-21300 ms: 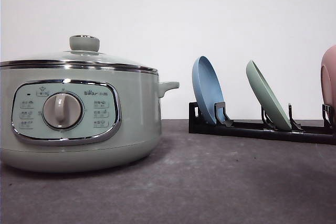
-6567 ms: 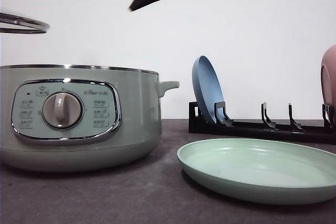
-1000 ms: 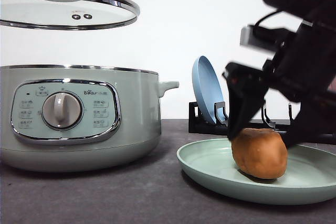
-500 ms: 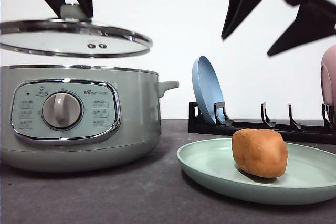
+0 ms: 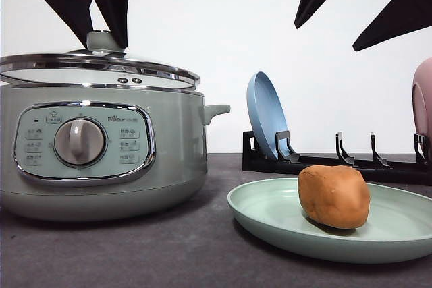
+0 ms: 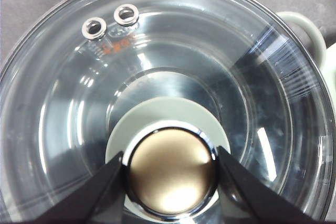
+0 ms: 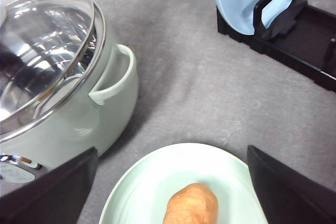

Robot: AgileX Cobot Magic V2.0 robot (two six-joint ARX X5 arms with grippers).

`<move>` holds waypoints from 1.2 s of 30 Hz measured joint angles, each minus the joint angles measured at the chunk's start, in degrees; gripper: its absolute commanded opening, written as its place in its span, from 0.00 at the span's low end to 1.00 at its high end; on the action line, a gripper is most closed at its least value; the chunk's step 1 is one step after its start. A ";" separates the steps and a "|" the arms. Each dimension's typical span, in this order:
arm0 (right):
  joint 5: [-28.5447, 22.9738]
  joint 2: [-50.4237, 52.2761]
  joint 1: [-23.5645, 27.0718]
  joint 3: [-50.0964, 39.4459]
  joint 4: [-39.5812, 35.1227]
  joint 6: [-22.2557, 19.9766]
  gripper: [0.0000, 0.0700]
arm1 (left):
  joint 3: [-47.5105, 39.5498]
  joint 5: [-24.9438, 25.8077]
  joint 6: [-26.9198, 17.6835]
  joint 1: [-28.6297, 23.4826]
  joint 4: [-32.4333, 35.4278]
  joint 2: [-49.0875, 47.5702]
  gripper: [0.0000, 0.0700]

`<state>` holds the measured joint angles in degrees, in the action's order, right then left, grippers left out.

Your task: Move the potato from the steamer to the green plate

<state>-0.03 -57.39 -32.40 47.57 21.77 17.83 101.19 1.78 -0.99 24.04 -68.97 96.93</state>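
The potato (image 5: 334, 195) lies on the green plate (image 5: 270, 224), which sits flat on the table to the right of the steamer (image 5: 101, 153). High above the plate, my right gripper (image 5: 325, 38) hangs open and holds nothing. In its wrist view the potato (image 7: 191, 205) shows below the open right gripper (image 7: 172, 150), on the green plate (image 7: 136, 192). My left gripper (image 5: 101, 32) is shut on the knob (image 6: 172, 171) of the glass lid (image 5: 101, 72). The lid sits slightly tilted at the steamer's rim.
A black rack (image 5: 337, 164) behind the green plate holds a blue plate (image 5: 265, 116) upright. A pink dish (image 5: 424, 106) stands at its right end. The steamer's side handle (image 5: 217, 110) sticks out toward the rack. Bare grey tabletop (image 7: 199, 93) lies between steamer, plate and rack.
My left gripper has lowered the glass lid down to the steamer's rim. My right gripper let go of the potato a second ago, rose, and now stays high and open.
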 measured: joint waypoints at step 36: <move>0.02 0.00 0.00 0.00 1.19 -0.01 0.82 | -0.36 0.01 -0.04 0.10 0.16 1.70 0.00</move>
<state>-0.01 -57.39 -32.40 47.57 22.96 17.82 100.83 1.79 -1.04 24.14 -68.81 98.63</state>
